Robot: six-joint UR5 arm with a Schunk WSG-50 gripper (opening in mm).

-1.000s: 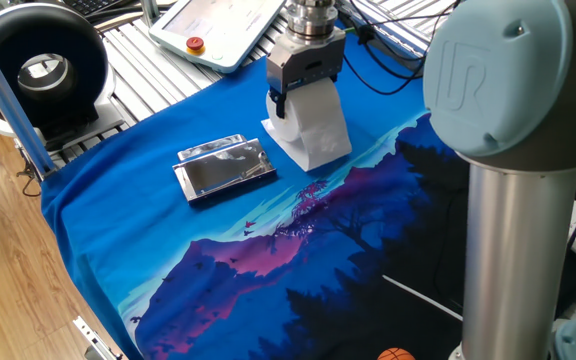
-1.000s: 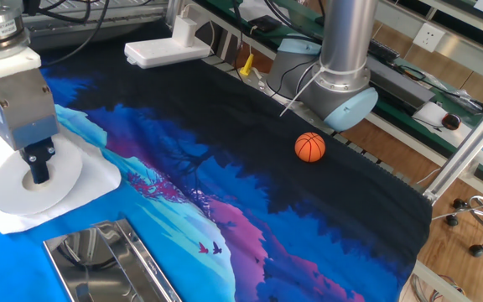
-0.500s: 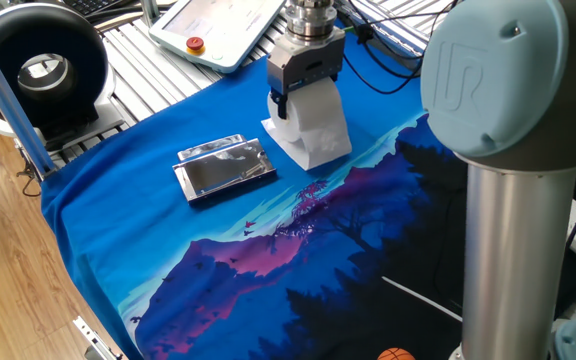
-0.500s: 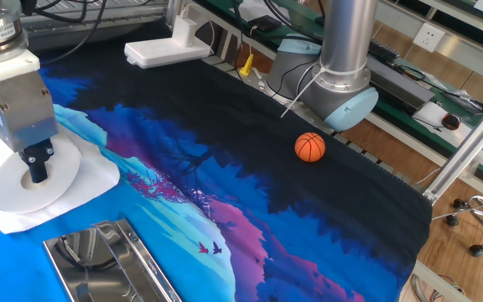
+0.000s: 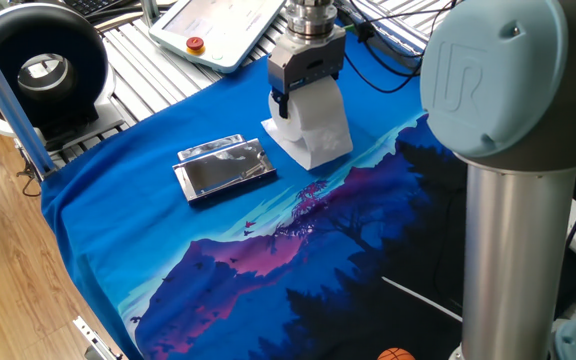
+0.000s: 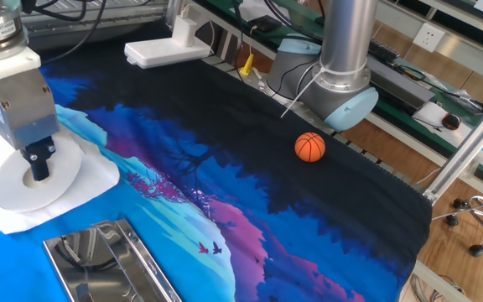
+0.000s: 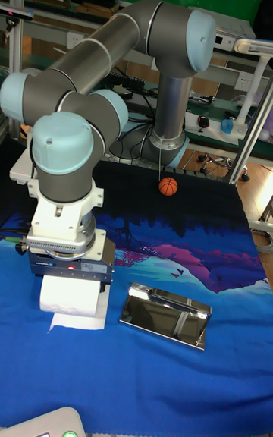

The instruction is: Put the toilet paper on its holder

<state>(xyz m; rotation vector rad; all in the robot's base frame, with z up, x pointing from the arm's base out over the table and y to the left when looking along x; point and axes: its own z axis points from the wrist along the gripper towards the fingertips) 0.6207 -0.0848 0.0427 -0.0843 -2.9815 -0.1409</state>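
Note:
The toilet paper [image 5: 320, 122] is a white roll lying on its side on the blue cloth, with a loose sheet spread under it [image 6: 74, 189]. My gripper [image 6: 37, 164] straddles the roll, a finger at each end. One dark finger sits inside the hollow core and the other is hidden behind the roll wall, so the gripper looks shut on the roll. The holder [image 5: 226, 167] is a shiny silver metal rectangle lying flat on the cloth, a short way beside the roll. It also shows in the tall fixed view, where the holder [image 7: 167, 314] lies right of the toilet paper [image 7: 64, 294].
A small orange ball [image 6: 309, 147] rests on the dark part of the cloth near the arm's base [image 6: 342, 92]. A white pendant with a red button [image 5: 218, 25] lies beyond the cloth's far edge. A black round device [image 5: 43, 65] stands at that corner.
The gripper and the roll have hardly moved; the loose sheet still lies on the cloth. The holder and ball have not moved.

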